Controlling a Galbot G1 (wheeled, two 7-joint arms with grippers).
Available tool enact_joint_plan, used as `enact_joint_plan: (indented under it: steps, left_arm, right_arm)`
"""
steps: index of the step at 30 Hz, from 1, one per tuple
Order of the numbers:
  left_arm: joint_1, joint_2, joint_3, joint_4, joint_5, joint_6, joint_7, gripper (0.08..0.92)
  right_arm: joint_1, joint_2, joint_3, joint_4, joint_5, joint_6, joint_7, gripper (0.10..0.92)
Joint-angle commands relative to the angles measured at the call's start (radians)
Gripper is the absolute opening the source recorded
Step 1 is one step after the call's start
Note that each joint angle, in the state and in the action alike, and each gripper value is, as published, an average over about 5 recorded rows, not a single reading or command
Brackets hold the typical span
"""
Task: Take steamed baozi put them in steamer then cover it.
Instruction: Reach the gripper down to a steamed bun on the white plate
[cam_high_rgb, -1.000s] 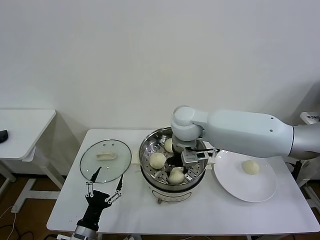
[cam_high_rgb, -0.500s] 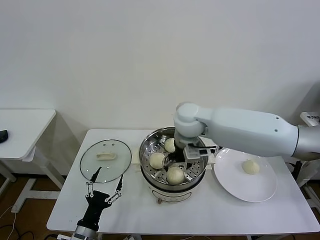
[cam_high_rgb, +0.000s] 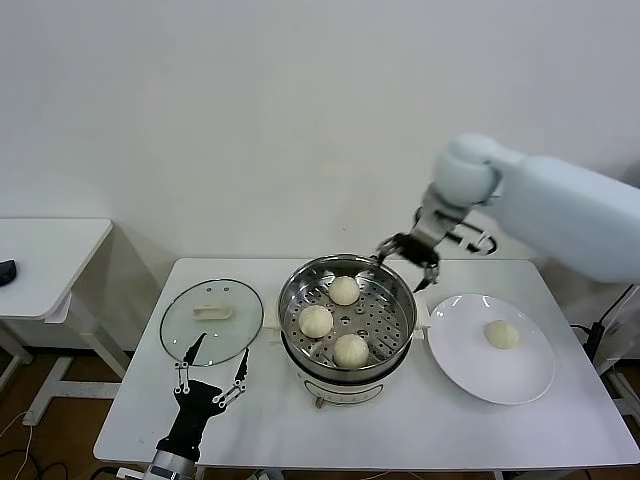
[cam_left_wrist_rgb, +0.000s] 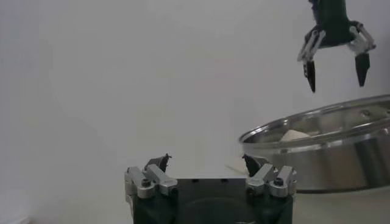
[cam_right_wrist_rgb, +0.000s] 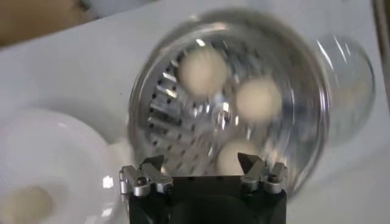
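Three cream-white baozi lie on the perforated tray of the shiny steamer in the middle of the table. One more baozi rests on the white plate to its right. My right gripper hangs open and empty above the steamer's far right rim; its wrist view looks down on the steamer and its baozi. The glass cover lies flat on the table left of the steamer. My left gripper stands open and empty at the table's front left, just before the cover.
A second white table stands off to the left with a dark object on it. A white wall runs behind. In the left wrist view the steamer's rim and my right gripper show farther off.
My right gripper let go of a baozi in the steamer's front, opened, then rose up and back to the right above the rim. The left arm has not moved.
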Motion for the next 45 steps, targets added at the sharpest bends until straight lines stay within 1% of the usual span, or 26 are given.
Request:
enact_joint_plan:
  steps: [1,6,10,13,21,35,45]
  left_arm:
    - [0.0,0.005,0.0,0.0,0.001,0.001,0.001,0.823]
    - [-0.001,0.008,0.004,-0.003,0.001,0.004,0.001,0.823]
    - [-0.001,0.006,0.007,-0.009,0.003,0.012,0.0,0.823]
    - [0.001,0.004,0.005,-0.011,0.005,0.016,0.0,0.823]
    - [0.011,0.0,-0.001,-0.008,0.027,0.008,-0.002,0.823]
    - [0.015,-0.007,-0.005,-0.009,0.027,0.008,-0.002,0.823]
    - [0.012,-0.005,-0.006,0.003,0.025,0.004,-0.003,0.823]
  right_arm:
    - [-0.074,-0.17,0.055,-0.317,0.111,-0.248,0.005,0.823]
    - [-0.227,-0.219,0.137,-0.39,0.029,-0.221,0.067,0.823]
    - [-0.355,-0.227,0.239,-0.447,-0.075,-0.187,0.095,0.823]
    - [-0.442,-0.221,0.313,-0.482,-0.117,-0.18,0.1,0.823]
    - [-0.555,-0.192,0.374,-0.518,-0.139,-0.182,0.118,0.823]
    - [-0.591,-0.078,0.439,-0.62,-0.167,-0.172,0.153,0.823]
    - [-0.592,-0.042,0.429,-0.656,-0.181,-0.169,0.155,0.823]
